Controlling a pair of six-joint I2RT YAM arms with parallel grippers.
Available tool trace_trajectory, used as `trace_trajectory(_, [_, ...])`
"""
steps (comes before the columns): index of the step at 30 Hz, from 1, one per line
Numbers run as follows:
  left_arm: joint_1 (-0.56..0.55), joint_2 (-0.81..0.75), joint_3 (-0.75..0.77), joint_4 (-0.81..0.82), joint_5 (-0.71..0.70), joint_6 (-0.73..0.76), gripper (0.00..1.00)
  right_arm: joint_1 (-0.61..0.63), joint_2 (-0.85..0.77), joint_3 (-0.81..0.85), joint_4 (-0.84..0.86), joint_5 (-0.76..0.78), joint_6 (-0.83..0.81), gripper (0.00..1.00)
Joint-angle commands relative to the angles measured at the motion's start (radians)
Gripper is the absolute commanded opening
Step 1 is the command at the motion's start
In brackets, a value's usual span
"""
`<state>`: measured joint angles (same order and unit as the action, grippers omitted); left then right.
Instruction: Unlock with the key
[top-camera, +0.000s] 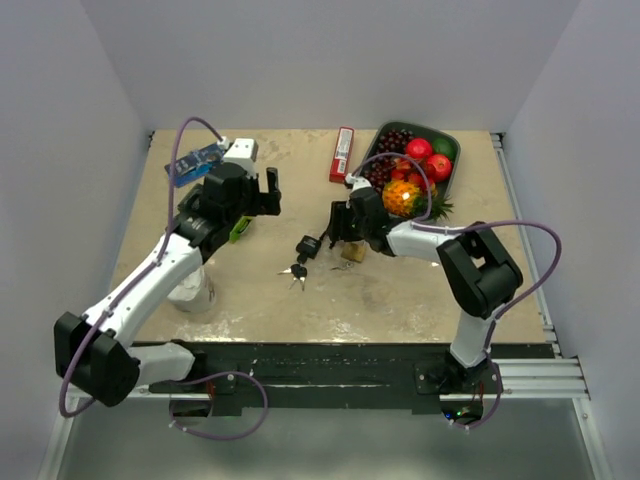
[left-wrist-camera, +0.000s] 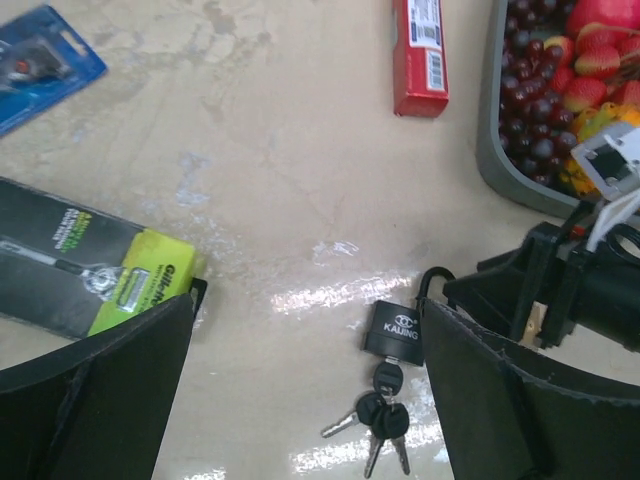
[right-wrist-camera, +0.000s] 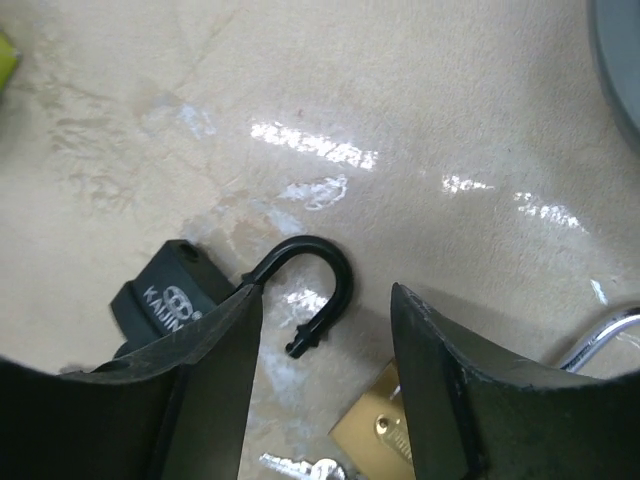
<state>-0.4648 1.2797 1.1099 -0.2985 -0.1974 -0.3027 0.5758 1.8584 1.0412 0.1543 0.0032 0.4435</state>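
The black padlock (top-camera: 308, 245) lies mid-table. Its long axis runs from the shackle (right-wrist-camera: 322, 283), at the right gripper (top-camera: 335, 222), back to the keys (top-camera: 297, 270). That nearer gripper's 2 fingers stand parted around the shackle, perhaps grazing the lock body, gripping nothing. The left gripper (top-camera: 258, 190) hangs wide open and empty.
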Motion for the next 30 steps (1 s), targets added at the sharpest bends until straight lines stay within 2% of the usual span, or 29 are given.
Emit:
trace_trajectory(1, [0.032,-0.131,-0.085,0.093,-0.120,0.028,1.00,-0.005,-0.140,-0.039,0.036,-0.061,-0.028,0.59])
trace_trajectory(4, [0.072,-0.212,-0.160,0.111,-0.200,0.034,1.00,-0.022,-0.218,-0.093,0.080,-0.116,-0.034,0.59])
trace_trajectory(8, [0.179,-0.276,-0.200,0.116,-0.070,0.036,1.00,-0.070,-0.323,-0.182,0.143,-0.169,-0.031,0.59])
trace_trajectory(12, [0.195,-0.304,-0.232,0.134,-0.036,0.080,1.00,-0.119,-0.453,-0.237,0.145,-0.155,-0.046,0.59])
trace_trajectory(23, [0.193,-0.430,-0.295,0.196,-0.042,0.155,0.99,-0.129,-0.911,-0.316,-0.044,0.081,-0.130,0.60])
trace_trajectory(30, [0.193,-0.500,-0.321,0.236,-0.027,0.134,0.99,-0.131,-1.025,-0.333,-0.105,0.158,-0.150,0.61])
